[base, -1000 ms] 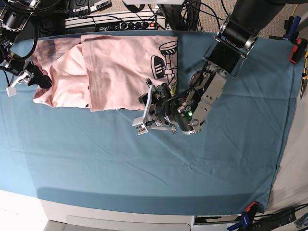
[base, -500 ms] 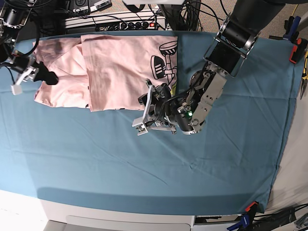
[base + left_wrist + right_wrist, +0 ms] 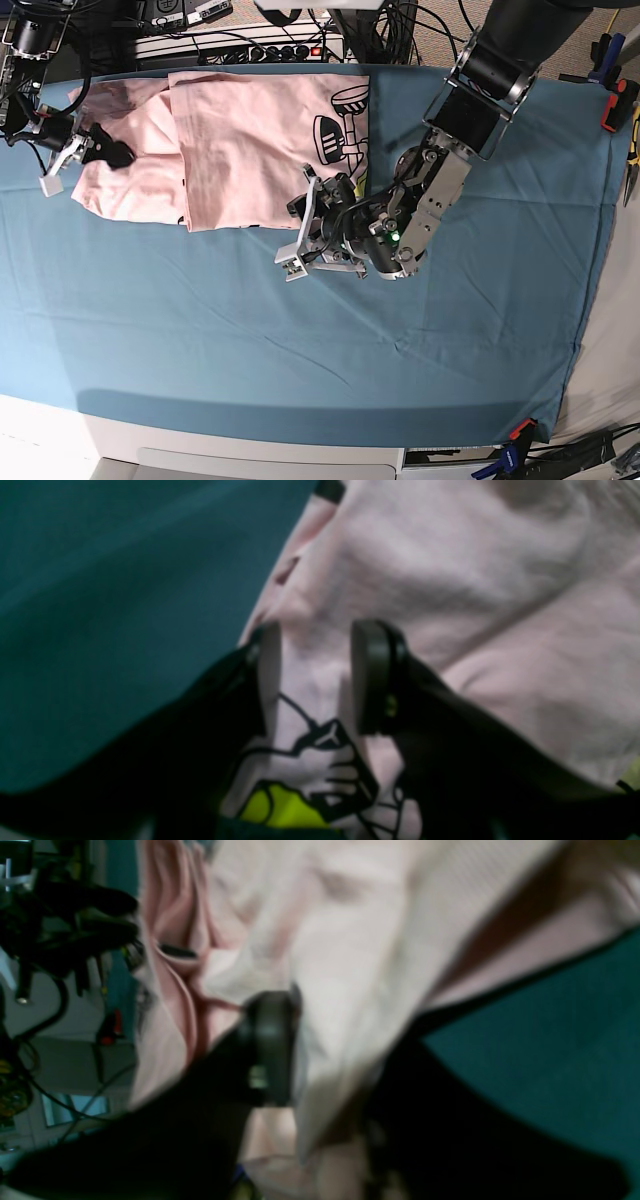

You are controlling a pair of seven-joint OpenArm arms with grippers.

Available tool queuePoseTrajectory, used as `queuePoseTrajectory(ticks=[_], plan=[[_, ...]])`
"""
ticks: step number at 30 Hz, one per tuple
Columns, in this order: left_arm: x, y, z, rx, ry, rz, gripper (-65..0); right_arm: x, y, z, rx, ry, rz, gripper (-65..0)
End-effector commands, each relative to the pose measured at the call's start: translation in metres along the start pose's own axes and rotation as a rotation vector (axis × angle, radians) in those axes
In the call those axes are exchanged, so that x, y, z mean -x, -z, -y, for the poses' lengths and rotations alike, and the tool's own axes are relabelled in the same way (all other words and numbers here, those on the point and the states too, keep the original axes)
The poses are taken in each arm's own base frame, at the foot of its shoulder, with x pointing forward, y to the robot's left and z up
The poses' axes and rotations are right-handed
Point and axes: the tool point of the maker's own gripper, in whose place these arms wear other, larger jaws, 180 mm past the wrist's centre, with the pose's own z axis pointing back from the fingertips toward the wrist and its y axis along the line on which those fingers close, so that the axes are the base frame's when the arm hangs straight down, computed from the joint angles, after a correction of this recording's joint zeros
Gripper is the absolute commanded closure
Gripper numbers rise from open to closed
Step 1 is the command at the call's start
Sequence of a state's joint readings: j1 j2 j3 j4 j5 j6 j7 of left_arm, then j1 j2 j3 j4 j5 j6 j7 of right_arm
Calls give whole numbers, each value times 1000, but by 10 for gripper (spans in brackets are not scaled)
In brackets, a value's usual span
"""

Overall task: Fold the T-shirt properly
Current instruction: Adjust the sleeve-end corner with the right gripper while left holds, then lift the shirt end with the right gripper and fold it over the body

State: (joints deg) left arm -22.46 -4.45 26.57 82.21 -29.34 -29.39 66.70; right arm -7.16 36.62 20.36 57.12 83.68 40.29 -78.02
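Two grippers sit at the soft, creased pink T-shirt (image 3: pixel 250 150) lying on the teal cloth (image 3: pixel 300 340): the left gripper (image 3: pixel 312 677) stands apart, straddling printed fabric, the right gripper (image 3: pixel 320 1050) pinches a raised fold at its edge.

A teal table cloth (image 3: pixel 300 340) covers the whole work surface, lightly creased, with one long crease running across it. Beyond the cloth's far edge lies a white power strip (image 3: pixel 240 45) with a small red light, amid a tangle of dark cables (image 3: pixel 400 25). At the cloth's near right corner, a clamp with red and blue grips (image 3: pixel 515 445) bites its edge. Past the cloth's far right corner sit a red-and-black clamp (image 3: pixel 617 105) and a blue one (image 3: pixel 604 55).
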Motion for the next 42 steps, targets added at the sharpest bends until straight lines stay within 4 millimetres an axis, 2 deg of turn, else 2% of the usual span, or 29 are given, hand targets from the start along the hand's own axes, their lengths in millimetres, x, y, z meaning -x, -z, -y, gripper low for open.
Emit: queuePoseTrajectory(ticks=[1, 4, 7, 12, 16, 21, 26, 31, 37, 42], plan=[[-21, -8, -4, -12, 21, 57, -246, 6, -9, 9, 49, -12, -56, -86], [-24, -11, -10, -34, 7, 61, -246, 1, -12, 9, 51, -10, -32, 0], [-30, -22, -29, -85, -13, 82, -245, -8, -18, 8, 40, -5, 12, 0], [-33, -54, -70, -156, -118, 162, -245, -38, -40, 0, 21, -23, 150, 0], [-14, -79, -95, -173, -200, 198, -245, -57, -50, -18, 22, -119, 194, 0], [20, -107, -123, -234, -254, 171, -245, -64, -40, -67, -22, -300, 203, 0], [51, -132, -145, -300, -285, 133, -245, -38, -19, -125, -105, -439, 207, 0], [69, -147, -156, -342, -288, 96, -245, -3, 2, -161, -196, -431, 233, 0], [69, -148, -155, -334, -291, 102, -245, 19, 30, -187, -306, -342, 266, 0], [67, -147, -154, -325, -293, 110, -245, 40, 61, -222, -435, -332, 203, 0]])
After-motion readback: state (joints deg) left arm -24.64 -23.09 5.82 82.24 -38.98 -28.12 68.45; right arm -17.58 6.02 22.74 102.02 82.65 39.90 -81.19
